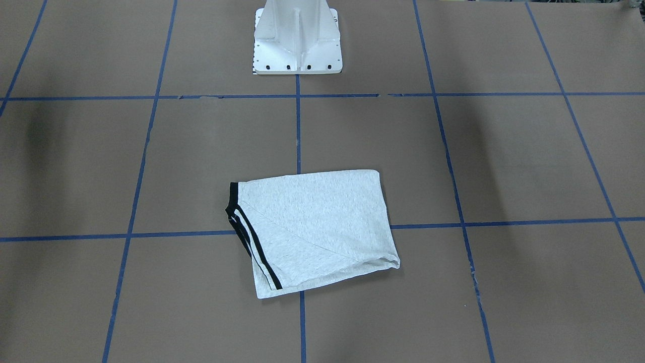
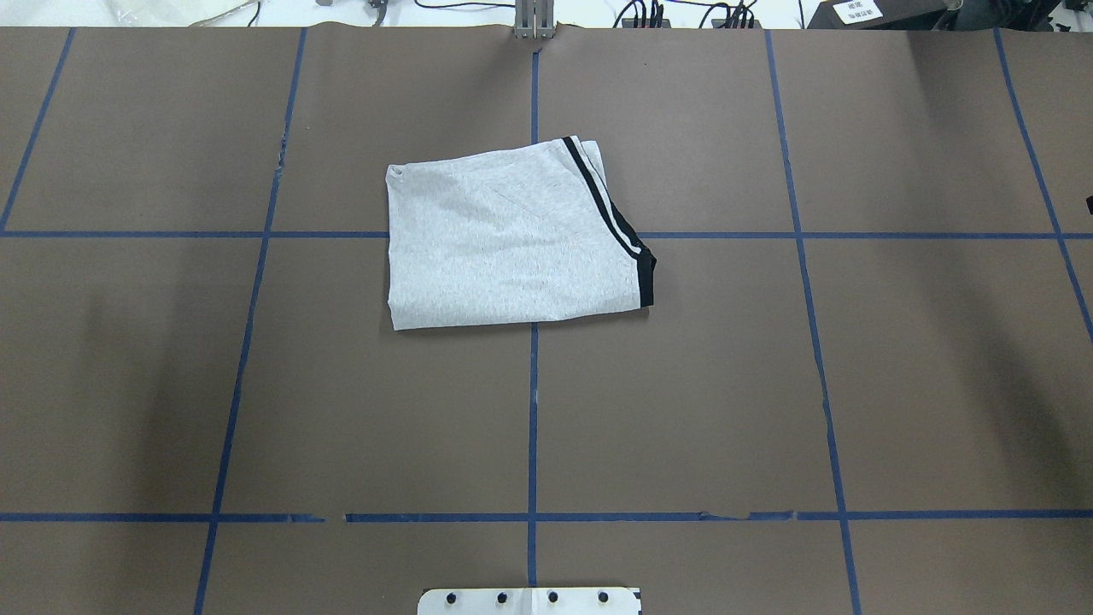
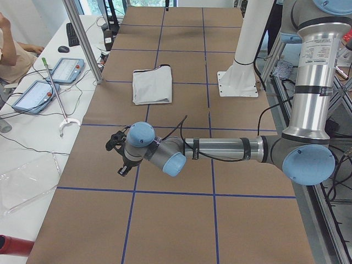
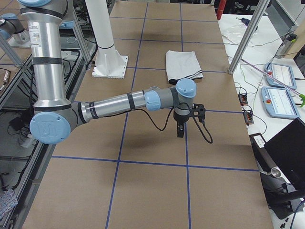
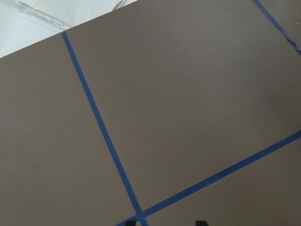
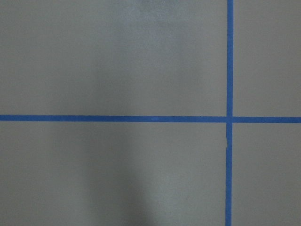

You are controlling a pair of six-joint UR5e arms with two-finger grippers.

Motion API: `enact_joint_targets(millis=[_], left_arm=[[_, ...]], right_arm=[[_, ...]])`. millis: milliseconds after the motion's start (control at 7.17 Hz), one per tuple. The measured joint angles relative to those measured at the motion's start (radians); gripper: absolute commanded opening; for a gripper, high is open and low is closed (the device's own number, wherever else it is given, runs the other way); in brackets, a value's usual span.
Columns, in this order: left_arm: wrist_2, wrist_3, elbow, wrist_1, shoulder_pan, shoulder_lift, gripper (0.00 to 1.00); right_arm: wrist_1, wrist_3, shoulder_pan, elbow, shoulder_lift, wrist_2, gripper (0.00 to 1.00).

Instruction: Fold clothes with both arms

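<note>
The T-shirt [image 2: 512, 243] lies flat on the table [image 2: 171, 384], straight out in front of the white base [image 1: 297, 38] and well apart from it. It sits right on the blue tape line [image 2: 533, 410] that runs out from the base.

I think the job is almost done, or done. The shirt is folded into 1 small, neat block. No sleeves stick out and the picture on the front is hidden. The corner far from the base, on the robot's left, is a bit bunched. A last tidy-up may be all that is left.

The long side of the shirt runs across in front of the base, from the robot's left to its right, tilted a little. The black and white stripes are at the end on the robot's right.

Both grippers are well above the table and far out to the sides of the base, holding nothing. The left gripper [image 5: 166, 222] has its 2 tips apart, over bare table. The right gripper [image 4: 179, 130] is too small to see well, so I cannot tell.
</note>
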Motion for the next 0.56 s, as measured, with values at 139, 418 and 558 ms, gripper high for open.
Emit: enact_joint_targets(millis=[139, 418, 558], left_arm=[[0.0, 0.013, -0.046, 0.105, -0.008, -0.002, 0.6], [-0.003, 0.013, -0.167, 0.35, -0.011, 0.0, 1.0], [-0.003, 0.01, -0.195, 0.403, -0.011, 0.01, 1.0]], right_arm=[[-0.003, -0.051, 0.012, -0.001, -0.022, -0.002, 1.0], [0.001, -0.115, 0.023, -0.003, -0.067, -0.003, 1.0], [0.004, -0.134, 0.024, -0.005, -0.082, -0.002, 1.0]])
